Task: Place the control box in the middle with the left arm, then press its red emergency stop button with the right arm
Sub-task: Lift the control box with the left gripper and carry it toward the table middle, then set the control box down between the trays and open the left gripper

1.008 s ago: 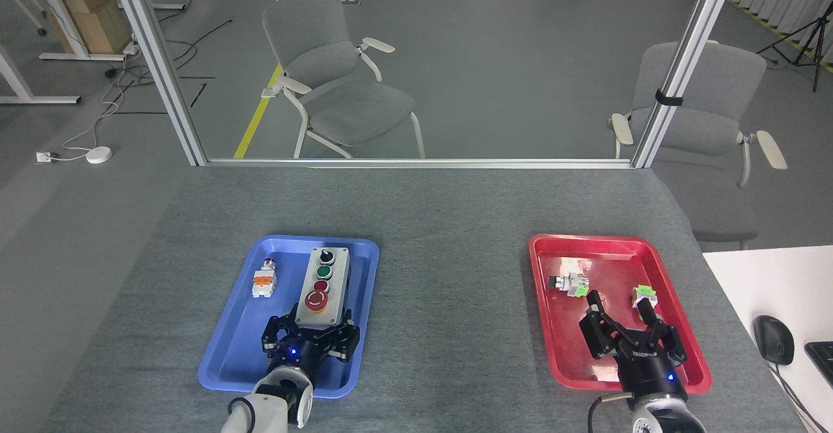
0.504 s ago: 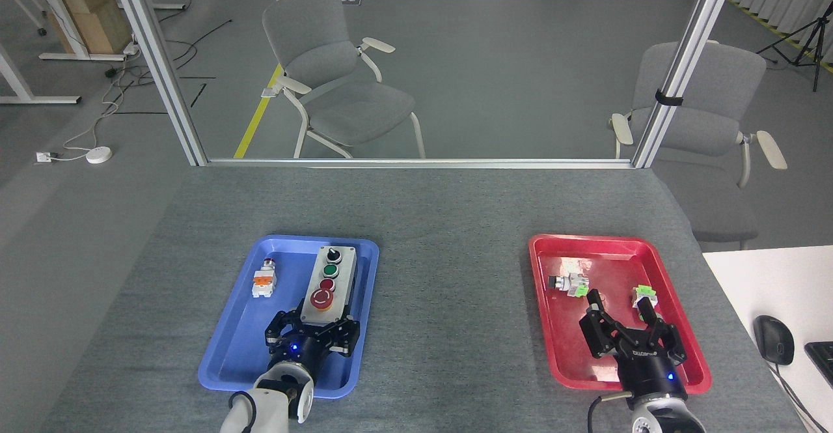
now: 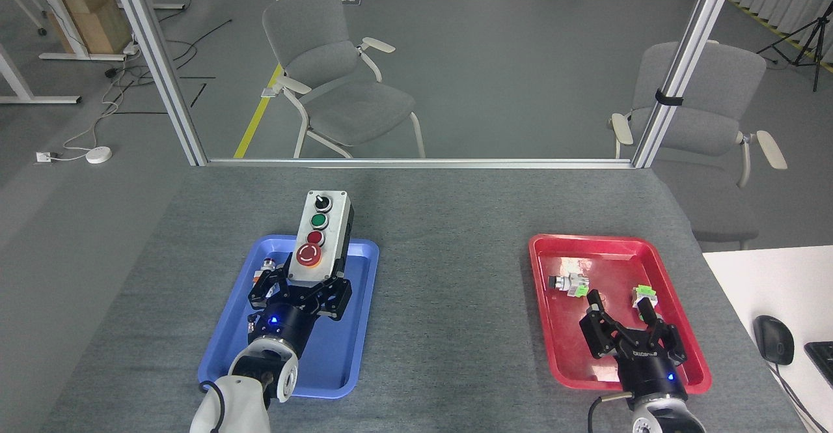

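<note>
Head view, far left first: what is in the room?

— Grey floor with a white round device [image 3: 99, 154] on a cable, cardboard boxes [image 3: 91, 8] by white table legs, and a yellow floor line [image 3: 273, 81] running back. An aluminium frame post [image 3: 156, 62] rises from the table's far left corner.

— And the surface?

— Speckled grey fabric tabletop [image 3: 442, 224], slightly rumpled along its left edge. On its left part lies a blue tray [image 3: 351, 355].

— Where is the control box?

— The control box [image 3: 319, 236] is held above the blue tray's far end, its upper end reaching over the tray's rim toward the bare fabric. The left gripper [image 3: 300, 283] is clamped on the box's near end, one claw on each side. The red emergency stop button [image 3: 310, 254] sits nearest the gripper, face up. A small switch [image 3: 268, 265] peeks out in the tray just left of the claws.

— The middle?

— Bare fabric between the two trays.

— Further right?

— A grey chair [image 3: 338, 75] stands behind the table, a second chair [image 3: 709, 114] behind the right frame post [image 3: 683, 68]. The red tray [image 3: 559, 355] holds two small parts [image 3: 569, 283]. The right gripper [image 3: 623, 319] hovers over that tray, claws spread apart, holding nothing. At the far right, a white desk [image 3: 748, 290] with a black mouse [image 3: 774, 338], and a tripod [image 3: 804, 42] on the floor.
</note>
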`<action>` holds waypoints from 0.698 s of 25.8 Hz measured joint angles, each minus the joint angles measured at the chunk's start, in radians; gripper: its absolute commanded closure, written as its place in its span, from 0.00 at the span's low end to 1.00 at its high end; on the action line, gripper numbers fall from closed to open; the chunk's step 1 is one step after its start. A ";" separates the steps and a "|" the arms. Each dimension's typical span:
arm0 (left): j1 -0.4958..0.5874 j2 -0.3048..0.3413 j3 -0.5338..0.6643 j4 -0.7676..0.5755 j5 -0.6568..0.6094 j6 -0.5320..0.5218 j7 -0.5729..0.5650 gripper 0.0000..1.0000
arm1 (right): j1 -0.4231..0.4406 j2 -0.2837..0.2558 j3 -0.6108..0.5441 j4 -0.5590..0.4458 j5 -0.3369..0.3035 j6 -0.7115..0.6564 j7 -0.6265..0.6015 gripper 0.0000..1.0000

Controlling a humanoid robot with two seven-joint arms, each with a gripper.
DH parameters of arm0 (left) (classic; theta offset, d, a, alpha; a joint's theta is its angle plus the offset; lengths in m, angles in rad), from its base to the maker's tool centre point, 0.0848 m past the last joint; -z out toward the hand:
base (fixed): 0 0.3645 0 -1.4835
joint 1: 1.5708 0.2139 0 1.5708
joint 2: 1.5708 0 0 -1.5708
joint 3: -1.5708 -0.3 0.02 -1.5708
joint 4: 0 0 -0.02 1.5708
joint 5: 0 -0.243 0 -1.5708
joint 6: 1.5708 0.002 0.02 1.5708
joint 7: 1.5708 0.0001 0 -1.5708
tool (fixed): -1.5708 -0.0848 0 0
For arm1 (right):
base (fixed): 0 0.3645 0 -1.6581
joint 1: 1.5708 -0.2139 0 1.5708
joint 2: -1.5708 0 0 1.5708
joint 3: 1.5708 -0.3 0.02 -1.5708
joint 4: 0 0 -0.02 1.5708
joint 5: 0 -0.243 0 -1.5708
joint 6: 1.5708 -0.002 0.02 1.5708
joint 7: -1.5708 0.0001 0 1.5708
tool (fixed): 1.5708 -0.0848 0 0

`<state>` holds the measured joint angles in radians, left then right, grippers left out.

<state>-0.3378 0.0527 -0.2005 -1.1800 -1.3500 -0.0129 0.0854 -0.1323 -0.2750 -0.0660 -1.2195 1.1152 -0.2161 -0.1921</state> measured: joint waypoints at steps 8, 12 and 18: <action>0.103 -0.149 -0.162 -0.160 -0.010 0.022 -0.032 1.00 | -0.001 -0.001 0.000 0.000 0.000 0.000 -0.003 0.00; 0.070 -0.182 -0.267 -0.068 -0.009 0.069 -0.053 1.00 | 0.000 -0.001 -0.001 0.001 0.000 0.000 -0.004 0.00; -0.019 -0.191 -0.375 0.148 0.000 0.095 -0.062 1.00 | -0.001 0.000 -0.001 0.000 0.000 0.000 0.001 0.00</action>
<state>-0.3563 -0.1382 -0.5755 -1.0320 -1.3502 0.0824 0.0238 -0.1331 -0.2748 -0.0673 -1.2194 1.1152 -0.2161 -0.1912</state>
